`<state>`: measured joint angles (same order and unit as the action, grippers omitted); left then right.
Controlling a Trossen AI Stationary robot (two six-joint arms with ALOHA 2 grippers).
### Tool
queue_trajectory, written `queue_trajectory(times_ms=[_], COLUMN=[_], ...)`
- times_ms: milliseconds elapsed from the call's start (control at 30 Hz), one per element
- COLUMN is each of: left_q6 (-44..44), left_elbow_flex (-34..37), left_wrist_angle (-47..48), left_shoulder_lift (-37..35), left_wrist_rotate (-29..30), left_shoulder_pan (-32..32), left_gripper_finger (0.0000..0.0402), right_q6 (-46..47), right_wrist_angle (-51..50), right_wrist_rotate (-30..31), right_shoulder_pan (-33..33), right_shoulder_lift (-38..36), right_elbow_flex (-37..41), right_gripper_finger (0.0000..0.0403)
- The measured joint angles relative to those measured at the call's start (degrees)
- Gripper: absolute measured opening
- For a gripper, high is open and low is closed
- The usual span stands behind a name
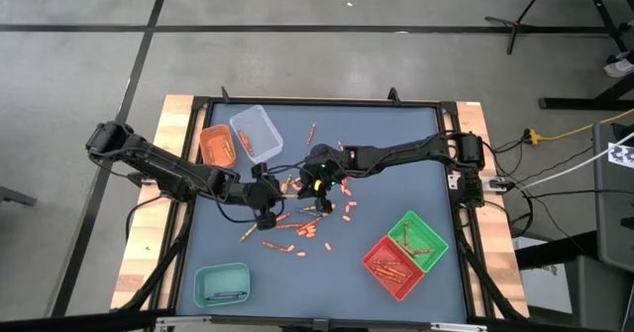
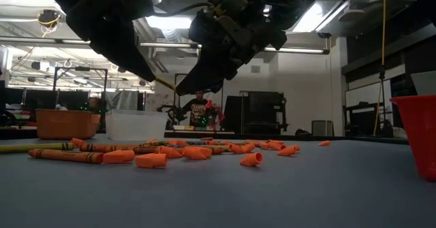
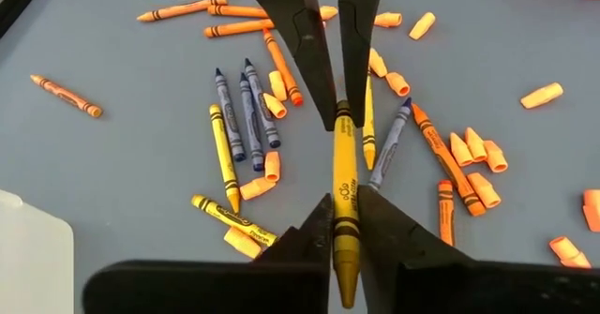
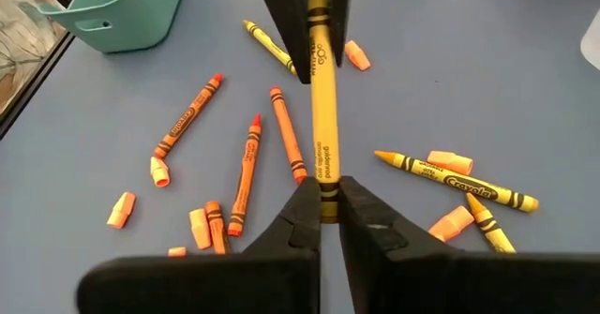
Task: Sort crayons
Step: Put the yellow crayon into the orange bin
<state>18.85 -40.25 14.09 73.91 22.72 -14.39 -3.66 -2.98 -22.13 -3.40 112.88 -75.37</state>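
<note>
Gripped at both ends, a yellow crayon (image 4: pixel 322 117) hangs above the table's (image 1: pixel 416 178) middle: the left gripper (image 3: pixel 337 211) and right gripper (image 4: pixel 323 201) are each clamped on it. Its dark-banded wrapper carries writing too small to read. Below lie scattered crayons (image 3: pixel 246 117), orange, yellow and blue, among orange broken stubs (image 3: pixel 473 150).

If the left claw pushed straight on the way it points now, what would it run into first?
Most likely the right claw: both grip one yellow crayon by opposite ends, above the loose crayons. Depth is uncertain.
</note>
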Motion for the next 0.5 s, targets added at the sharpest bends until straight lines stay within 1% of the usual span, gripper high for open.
queue_trajectory(times_ms=[167, 267, 400, 500], left_q6=[0.02, 0.02, 0.06, 0.09], left_elbow_flex=[0.0, 0.0, 0.0, 0.0], left_wrist_angle=[0.04, 0.02, 0.04, 0.66], left_shoulder_lift=[0.0, 0.0, 0.0, 0.0], left_wrist_rotate=[0.02, 0.03, 0.2, 0.2], left_shoulder_pan=[0.0, 0.0, 0.02, 0.02], left_gripper_finger=[0.0007, 0.001, 0.0012, 0.0013], right_q6=[0.37, 0.46, 0.59, 0.61], right_wrist_angle=[-0.04, -0.03, -0.05, -0.61], right_wrist_rotate=[1.1, 1.25, 1.81, 4.49], right_shoulder_pan=[0.02, 0.02, 0.02, 0.04], right_shoulder_lift=[0.0, 0.0, 0.0, 0.0], right_elbow_flex=[0.0, 0.0, 0.0, 0.0], right_gripper_finger=[0.003, 0.0046, 0.0088, 0.012])
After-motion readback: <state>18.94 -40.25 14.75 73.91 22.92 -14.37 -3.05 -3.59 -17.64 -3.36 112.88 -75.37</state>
